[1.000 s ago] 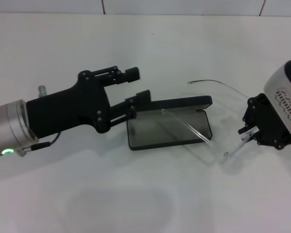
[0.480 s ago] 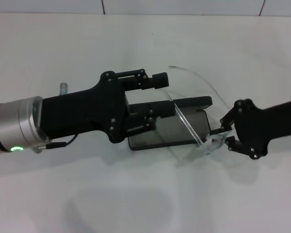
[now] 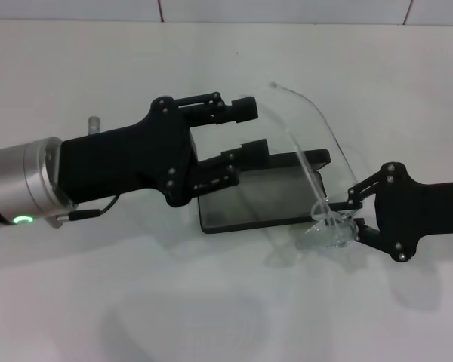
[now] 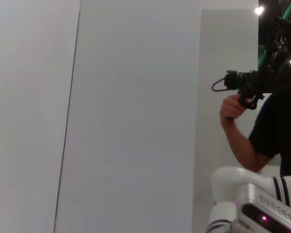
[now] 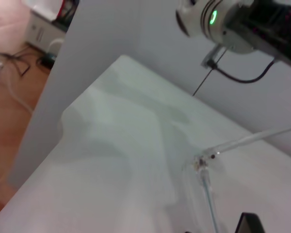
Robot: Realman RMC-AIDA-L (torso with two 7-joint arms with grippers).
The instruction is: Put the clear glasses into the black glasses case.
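The black glasses case lies open mid-table, grey lining up, with its lid raised at the far side. My left gripper is open above the case's left end, and its lower finger is by the lid's edge. The clear glasses hang tilted over the case's right end. One thin arm rises across the lid. My right gripper is shut on their corner. The right wrist view shows the glasses' hinge close above the table.
The white table stretches around the case, with a wall behind it. In the left wrist view a person holds a camera beside a white robot body. The left arm's green light shows in the right wrist view.
My right gripper has swung in from the right, carrying the glasses to the case's right end and tipping them up. My left gripper moved right to the lid.
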